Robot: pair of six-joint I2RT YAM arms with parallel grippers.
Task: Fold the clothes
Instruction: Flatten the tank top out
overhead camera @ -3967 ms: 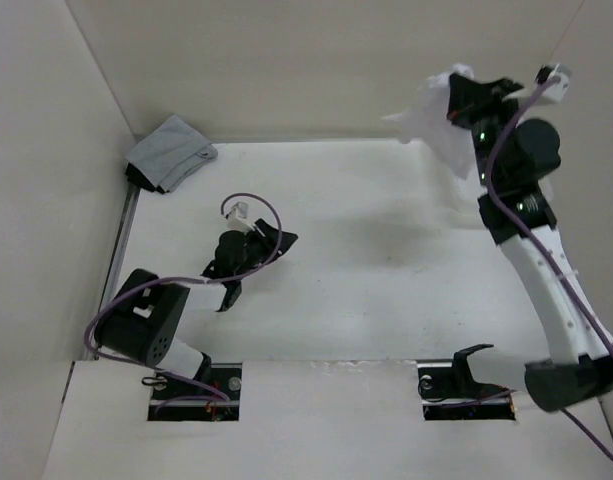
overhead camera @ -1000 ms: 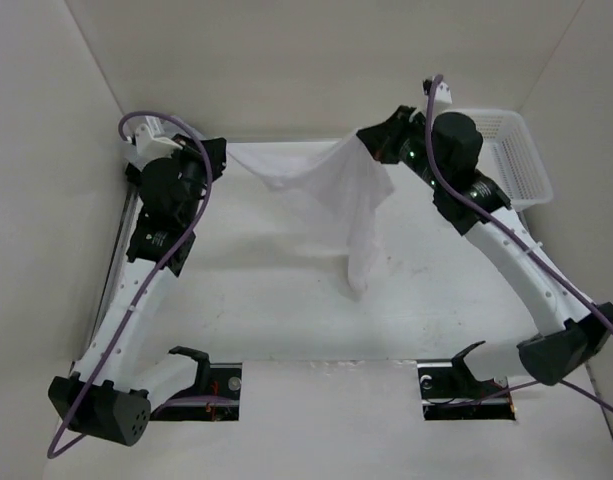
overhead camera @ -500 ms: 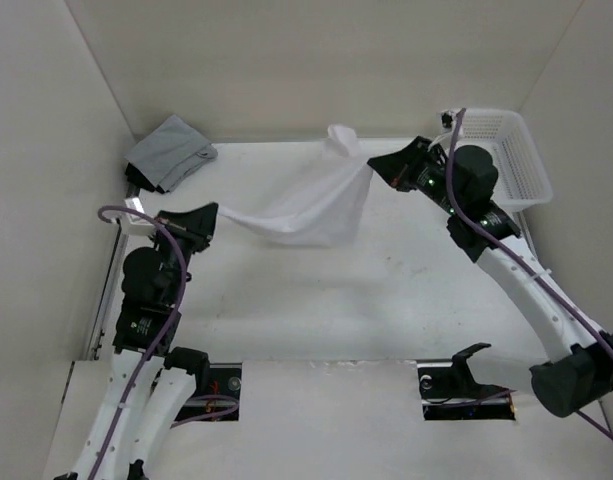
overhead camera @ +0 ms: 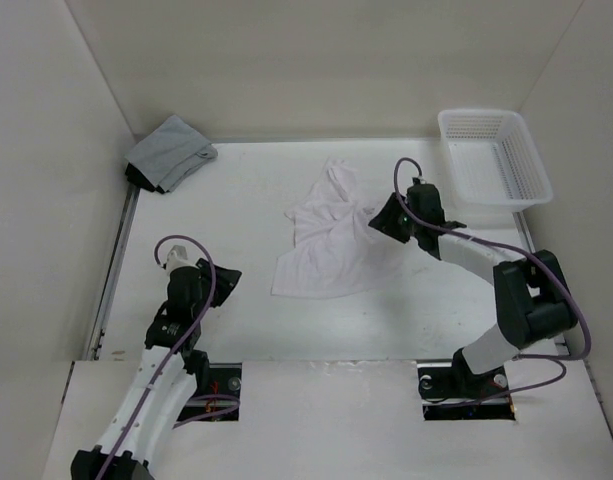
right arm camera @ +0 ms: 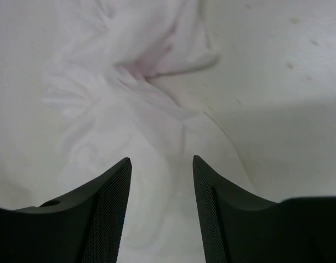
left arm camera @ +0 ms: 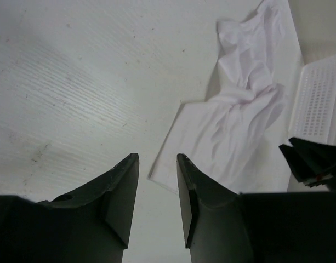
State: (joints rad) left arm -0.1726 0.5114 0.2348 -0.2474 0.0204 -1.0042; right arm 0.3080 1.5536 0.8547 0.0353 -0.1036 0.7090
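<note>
The clothes [overhead camera: 326, 240], a thin white garment, lie crumpled on the table a little right of centre, bunched towards the far end and flatter towards the near left corner. My right gripper [overhead camera: 381, 222] is at the garment's right edge. In the right wrist view it hovers open [right arm camera: 161, 160] just over the wrinkled cloth [right arm camera: 129, 98], with nothing between its fingers. My left gripper [overhead camera: 226, 278] is low at the near left, apart from the garment. Its jaws stand open [left arm camera: 157, 159] over bare table, and the clothes [left arm camera: 239, 120] lie ahead of them.
A folded grey garment [overhead camera: 169, 152] with a dark edge lies in the far left corner. A white perforated basket [overhead camera: 494, 155] stands at the far right, also seen in the left wrist view [left arm camera: 321, 98]. White walls enclose the table on the left, back and right.
Both grippers have opened and let go of the white garment, which was stretched in the air between them and now lies on the table. The left arm has drawn back towards the near left.
</note>
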